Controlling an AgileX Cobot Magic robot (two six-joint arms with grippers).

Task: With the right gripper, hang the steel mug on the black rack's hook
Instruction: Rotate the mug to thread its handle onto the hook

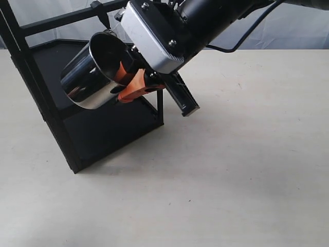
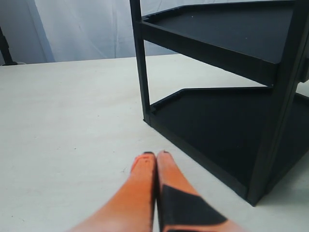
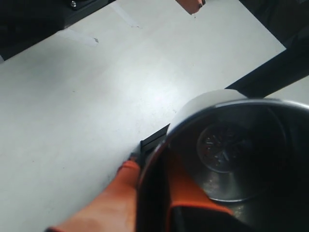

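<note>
The steel mug (image 1: pixel 91 73) hangs tilted in the air in front of the black rack (image 1: pixel 36 98), its mouth turned up toward the arm. My right gripper (image 1: pixel 124 85) is shut on the mug's wall, one orange finger inside and one outside. The hook (image 1: pixel 102 14) hangs from the rack's top crossbar (image 1: pixel 61 19), just above the mug's upper rim. I cannot make out the mug's handle. The right wrist view looks into the mug (image 3: pixel 231 159) with the right gripper (image 3: pixel 150 166) clamped on its rim. My left gripper (image 2: pixel 155 157) is shut and holds nothing, low over the table beside the rack (image 2: pixel 217 106).
The rack stands on a pale table (image 1: pixel 231 180), whose surface stretches to the right and front. Two black trays (image 2: pixel 227 29) fill the frame. An orange fingertip (image 3: pixel 190 4) shows at the edge of the right wrist view, beyond the rack's foot (image 3: pixel 153 142).
</note>
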